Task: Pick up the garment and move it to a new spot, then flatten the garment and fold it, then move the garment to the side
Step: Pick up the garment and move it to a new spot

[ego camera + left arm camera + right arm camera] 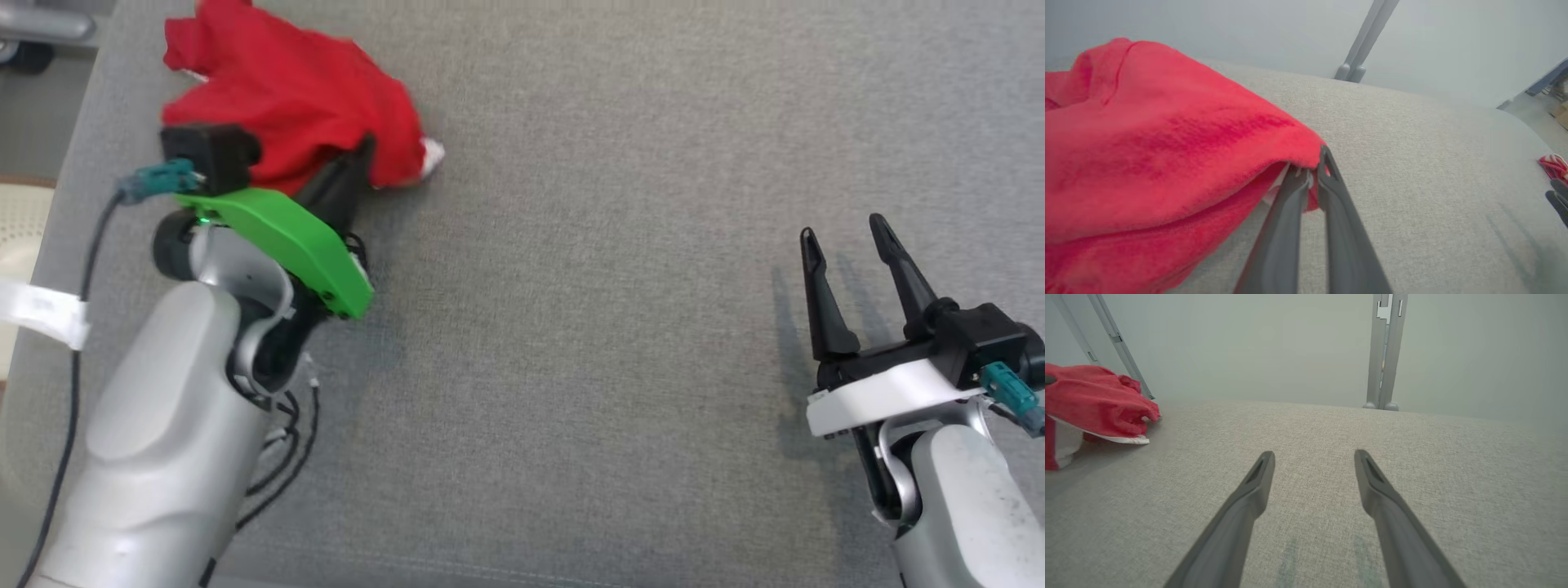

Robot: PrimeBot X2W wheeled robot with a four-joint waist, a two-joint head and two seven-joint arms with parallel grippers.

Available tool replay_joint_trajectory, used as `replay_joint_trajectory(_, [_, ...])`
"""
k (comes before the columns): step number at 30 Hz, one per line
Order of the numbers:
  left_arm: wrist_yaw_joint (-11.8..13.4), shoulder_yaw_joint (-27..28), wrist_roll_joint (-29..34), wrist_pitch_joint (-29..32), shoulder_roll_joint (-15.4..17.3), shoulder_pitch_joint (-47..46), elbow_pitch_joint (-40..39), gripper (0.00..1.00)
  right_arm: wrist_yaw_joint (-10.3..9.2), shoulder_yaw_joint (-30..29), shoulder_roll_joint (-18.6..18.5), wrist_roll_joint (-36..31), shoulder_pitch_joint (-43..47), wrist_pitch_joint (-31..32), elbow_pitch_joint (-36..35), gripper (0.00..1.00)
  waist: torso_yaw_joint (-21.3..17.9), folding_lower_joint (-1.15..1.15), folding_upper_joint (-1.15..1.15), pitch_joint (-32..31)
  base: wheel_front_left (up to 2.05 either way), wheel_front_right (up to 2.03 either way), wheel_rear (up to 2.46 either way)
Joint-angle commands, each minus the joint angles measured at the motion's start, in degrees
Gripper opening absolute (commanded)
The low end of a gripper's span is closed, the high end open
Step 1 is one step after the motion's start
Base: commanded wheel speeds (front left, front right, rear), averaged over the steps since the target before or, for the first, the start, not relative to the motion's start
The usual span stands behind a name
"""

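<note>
The garment [294, 90] is a crumpled red cloth with a white inner edge, bunched at the far left of the grey padded table [620, 343]. My left gripper [363, 155] is shut on its near edge; in the left wrist view the fingertips [1310, 169] pinch the red hem [1167, 139], which drapes up and to the left. My right gripper [845, 229] stands open above bare table at the right, well apart from the cloth. In the right wrist view its fingers [1314, 455] spread wide, with the garment [1098, 400] far off at the left.
The table's left edge [77, 139] runs close beside the garment, with floor and a pale object [20, 229] beyond it. Grey frame posts [1386, 355] rise past the table's far edge. A small red-and-white item [1553, 165] shows at the right edge of the left wrist view.
</note>
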Motion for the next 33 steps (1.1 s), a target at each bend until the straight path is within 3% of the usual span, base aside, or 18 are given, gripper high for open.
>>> replay_joint_trajectory(1, [-0.2,-1.5,-0.7,0.9,0.2,1.8,-3.3,0.00,-0.06,-0.2,0.9,0.7,1.2,-0.2,0.2,1.00,-3.3,0.00,0.00,-4.4,0.00,0.00,0.00])
replay_joint_trajectory(9, [1.0,-8.5,-1.1,7.1,-2.4,7.8,-19.7,0.00,-0.06,-0.8,4.0,1.2,2.5,-0.2,0.2,1.00,-10.3,0.00,0.00,-8.0,0.00,0.00,0.00])
replay_joint_trajectory(19, [3.1,-19.0,-2.2,15.2,-6.9,12.8,-36.3,0.00,-0.06,-3.4,5.6,1.4,3.2,-0.2,-1.0,1.00,-19.2,0.00,0.00,-7.9,0.00,0.00,0.00])
replay_joint_trajectory(24, [4.4,-22.9,-0.1,16.9,-6.6,14.4,-35.6,0.00,-0.06,-3.9,6.1,1.8,2.7,-0.2,-1.6,1.00,-23.2,0.00,0.00,-6.4,0.00,0.00,0.00])
replay_joint_trajectory(30, [5.2,-23.2,1.6,14.1,-7.9,15.1,-25.5,0.00,-0.05,-4.1,6.3,2.0,2.8,-0.2,-1.8,1.00,-26.2,0.00,0.00,-5.1,0.00,0.00,0.00])
replay_joint_trajectory(31, [5.4,-23.0,2.1,13.2,-8.2,14.8,-23.7,0.18,-0.05,-4.2,6.4,2.1,2.8,-0.2,-1.8,1.00,-26.4,0.00,0.00,-5.0,0.00,0.00,0.00])
replay_joint_trajectory(32, [5.3,-22.9,2.4,12.3,-8.5,14.6,-22.2,0.45,-0.05,-4.2,6.4,2.1,2.9,-0.2,-1.9,1.00,-26.5,0.00,0.00,-4.9,0.00,0.00,0.00])
replay_joint_trajectory(33, [5.1,-22.9,2.7,11.6,-8.7,14.3,-21.0,1.00,-0.05,-4.3,6.4,2.2,3.0,-0.2,-1.9,1.00,-26.6,0.00,0.00,-4.9,0.00,0.00,0.00])
